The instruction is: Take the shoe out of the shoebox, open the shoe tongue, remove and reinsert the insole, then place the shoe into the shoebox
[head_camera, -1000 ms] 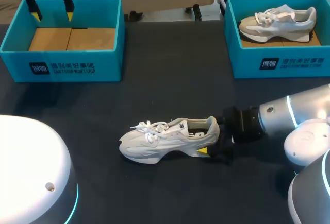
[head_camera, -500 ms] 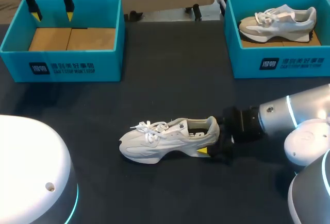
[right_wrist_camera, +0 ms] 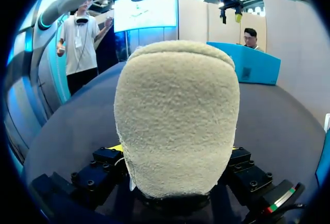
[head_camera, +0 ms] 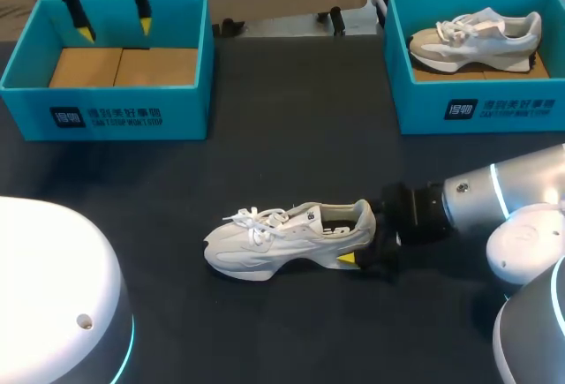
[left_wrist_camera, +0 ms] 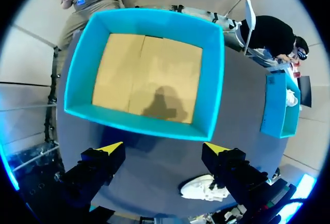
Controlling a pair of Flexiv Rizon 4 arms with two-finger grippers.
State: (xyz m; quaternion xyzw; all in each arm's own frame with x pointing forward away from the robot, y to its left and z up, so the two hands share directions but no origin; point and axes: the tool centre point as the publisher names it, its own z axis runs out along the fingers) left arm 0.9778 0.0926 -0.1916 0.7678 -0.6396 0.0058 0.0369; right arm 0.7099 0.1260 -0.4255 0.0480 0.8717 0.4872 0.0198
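The right gripper [head_camera: 360, 258] clamps the white shoe [head_camera: 274, 241] by its heel on the table [head_camera: 291, 137]; the left gripper [head_camera: 114, 29] hangs wide open, empty, over a dark-lettered teal shoebox [head_camera: 181, 110].

Black logo block plus two lines of dark lettering on front wall of shoebox at 10 o'clock [head_camera: 106, 117]. Same print on shoebox at 2 o'clock [head_camera: 499, 108]. Small dark mark on side of shoe [head_camera: 282, 241], too small for me to read.
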